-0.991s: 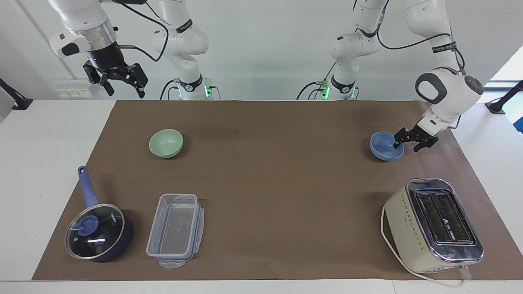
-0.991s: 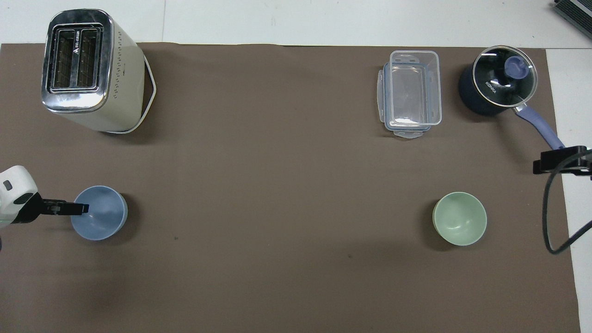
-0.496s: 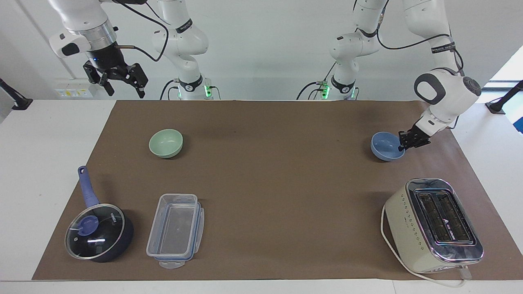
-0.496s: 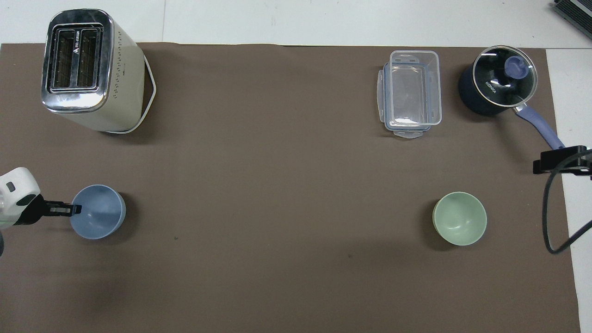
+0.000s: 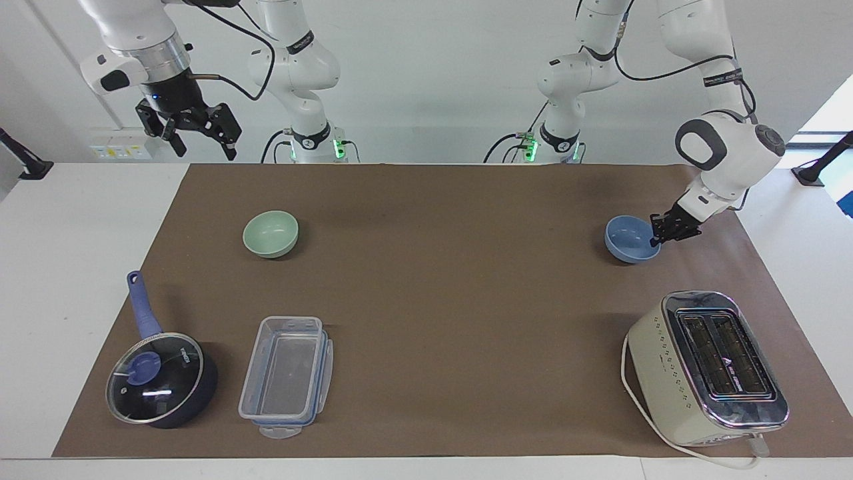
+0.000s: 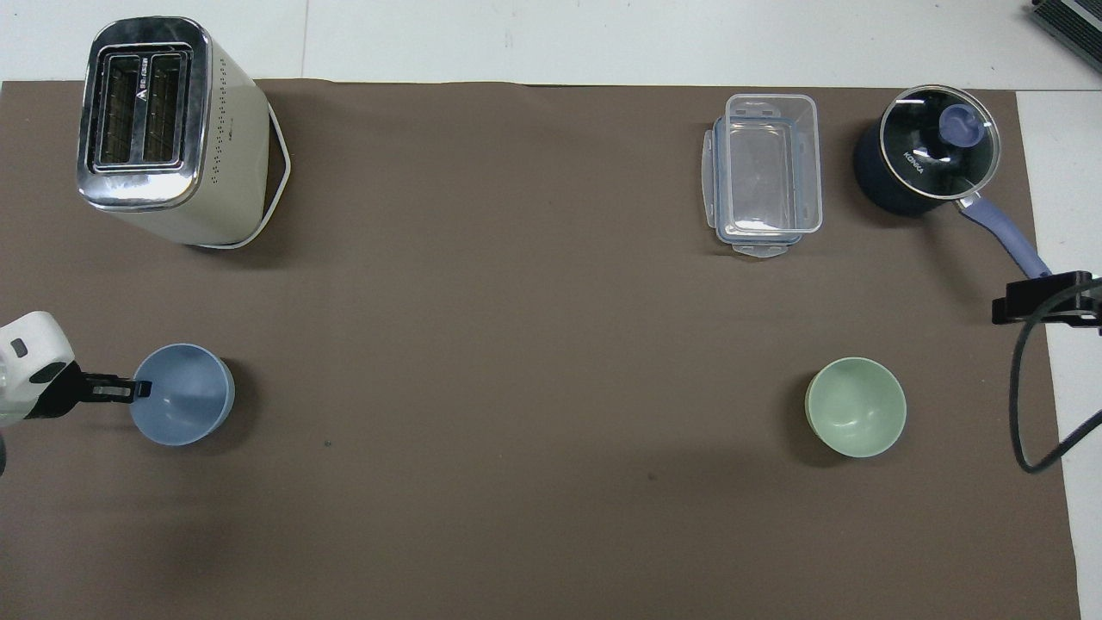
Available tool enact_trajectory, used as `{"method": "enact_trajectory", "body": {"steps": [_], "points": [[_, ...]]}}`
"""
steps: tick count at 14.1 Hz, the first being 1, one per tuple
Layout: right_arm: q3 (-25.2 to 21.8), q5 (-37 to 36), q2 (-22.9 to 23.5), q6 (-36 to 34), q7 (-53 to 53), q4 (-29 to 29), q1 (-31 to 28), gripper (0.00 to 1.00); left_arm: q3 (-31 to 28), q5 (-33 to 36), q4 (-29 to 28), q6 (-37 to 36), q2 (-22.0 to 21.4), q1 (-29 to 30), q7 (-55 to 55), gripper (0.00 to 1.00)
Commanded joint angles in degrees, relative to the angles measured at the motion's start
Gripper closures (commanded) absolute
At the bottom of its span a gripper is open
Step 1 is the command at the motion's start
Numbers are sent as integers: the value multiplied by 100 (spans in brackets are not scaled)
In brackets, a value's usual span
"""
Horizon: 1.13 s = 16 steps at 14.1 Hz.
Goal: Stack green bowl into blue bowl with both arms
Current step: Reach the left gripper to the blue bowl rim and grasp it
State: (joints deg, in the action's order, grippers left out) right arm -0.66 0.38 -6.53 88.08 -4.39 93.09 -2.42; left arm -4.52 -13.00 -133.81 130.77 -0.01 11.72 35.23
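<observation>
The left end effector (image 5: 656, 235) is clenched on the blue bowl's (image 5: 629, 240) rim at the left arm's end of the worktop (image 5: 453, 293), probably to carry it centreward. The green bowl (image 5: 270, 234) sits toward the right arm's end; the right end effector (image 5: 200, 139), released, waits above.

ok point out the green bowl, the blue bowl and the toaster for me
green bowl (image 5: 270, 233), facing view, inner hollow.
blue bowl (image 5: 626, 235), facing view, inner hollow.
toaster (image 5: 666, 363), facing view, cream side wall.

Facing cam opposite overhead; both cover table (image 5: 426, 200).
</observation>
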Motion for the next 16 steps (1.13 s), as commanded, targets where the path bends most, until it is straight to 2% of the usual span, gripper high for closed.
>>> {"method": "enact_trajectory", "body": {"steps": [1, 5, 8, 16], "points": [[22, -12, -6, 16, 70, 7, -22, 0, -5, -98, -75, -34, -315, -134, 72, 100], [22, -12, -6, 16, 70, 7, -22, 0, 12, -98, -127, -218, -763, -406, -76, 100], [22, -12, -6, 16, 70, 7, -22, 0, 39, -98, -136, -386, -1018, -784, -647, 100], [22, -12, -6, 8, 70, 7, -22, 0, 74, -10, -172, -175, -1037, -2067, -2325, 100]]}}
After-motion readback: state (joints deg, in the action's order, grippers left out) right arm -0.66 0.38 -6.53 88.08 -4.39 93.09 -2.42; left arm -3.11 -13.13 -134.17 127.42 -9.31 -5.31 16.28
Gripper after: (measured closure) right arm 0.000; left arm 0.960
